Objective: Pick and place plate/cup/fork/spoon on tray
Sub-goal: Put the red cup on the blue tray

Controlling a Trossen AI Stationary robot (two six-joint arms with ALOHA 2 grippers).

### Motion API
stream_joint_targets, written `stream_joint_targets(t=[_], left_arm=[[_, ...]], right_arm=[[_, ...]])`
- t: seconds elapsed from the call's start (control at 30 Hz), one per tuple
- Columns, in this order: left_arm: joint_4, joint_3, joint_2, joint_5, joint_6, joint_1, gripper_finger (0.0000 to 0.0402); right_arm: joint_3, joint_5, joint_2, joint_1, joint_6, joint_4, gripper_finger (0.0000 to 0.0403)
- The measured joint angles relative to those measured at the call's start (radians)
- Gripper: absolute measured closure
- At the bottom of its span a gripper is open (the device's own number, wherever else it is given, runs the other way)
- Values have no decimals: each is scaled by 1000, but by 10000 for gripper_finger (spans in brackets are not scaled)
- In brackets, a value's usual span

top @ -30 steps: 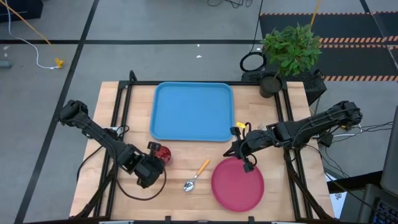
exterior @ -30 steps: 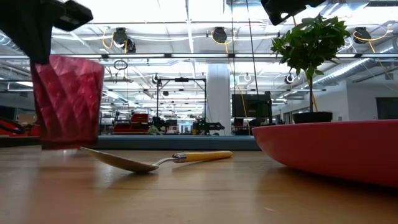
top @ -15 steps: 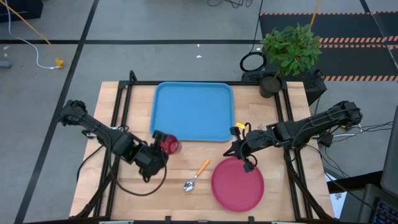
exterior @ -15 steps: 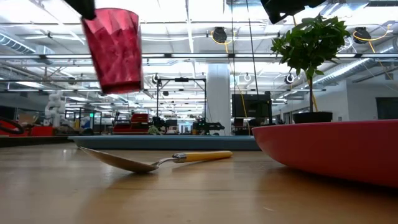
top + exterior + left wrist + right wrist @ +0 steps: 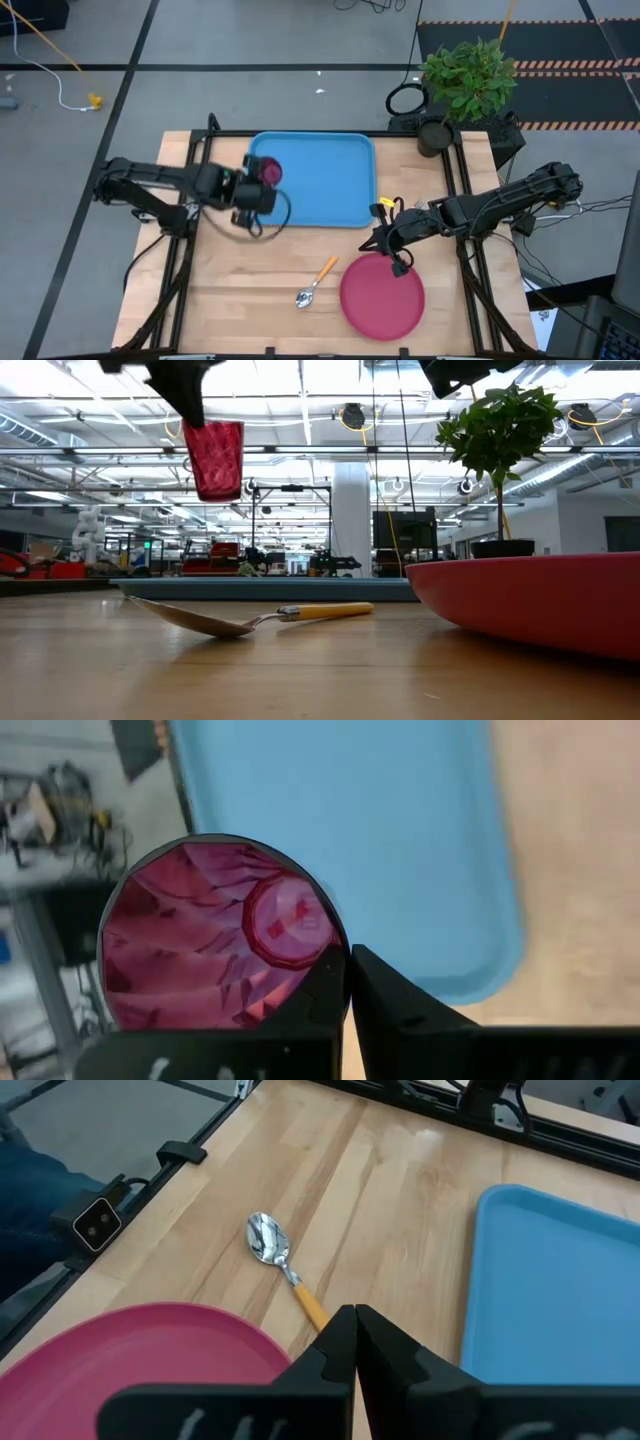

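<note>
The left end effector (image 5: 252, 180) grasps the cup (image 5: 268, 171) by its rim, aloft over the tray's (image 5: 330, 195) left edge. Light, rigid, probably slick plastic; a wall pinch suits it. The right end effector (image 5: 385, 243), clenched, hovers near the plate (image 5: 382, 297).

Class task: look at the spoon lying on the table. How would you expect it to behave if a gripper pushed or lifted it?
The spoon lies flat on bare wood, so a push would probably slide or spin it. Its thin, low profile likely makes it awkward to pinch. The polished metal bowl may be slippery, and probably stiff.
</note>
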Motion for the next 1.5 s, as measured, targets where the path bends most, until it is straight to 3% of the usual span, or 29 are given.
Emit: stream_joint_targets(t=[0.2,0.43,0.6,1.0,1.13,1.27,1.5], left_arm=[[50,0,1,6,79,214,383],[175,-1,3,125,144,443,395],[238,-11,14,229,152,567,381],[560,-269,14,280,249,679,386],[642,-333,14,285,292,699,378],[669,-361,29,292,305,718,392],[692,-364,65,328,344,744,380]], right_arm=[[0,0,0,0,0,-2,403],[0,0,0,0,0,-4,403],[0,0,0,0,-1,-4,403],[0,2,0,-2,-68,5,403],[0,79,0,-2,-101,31,403],[0,156,0,-2,-112,74,403],[0,154,0,-7,-131,119,403]])
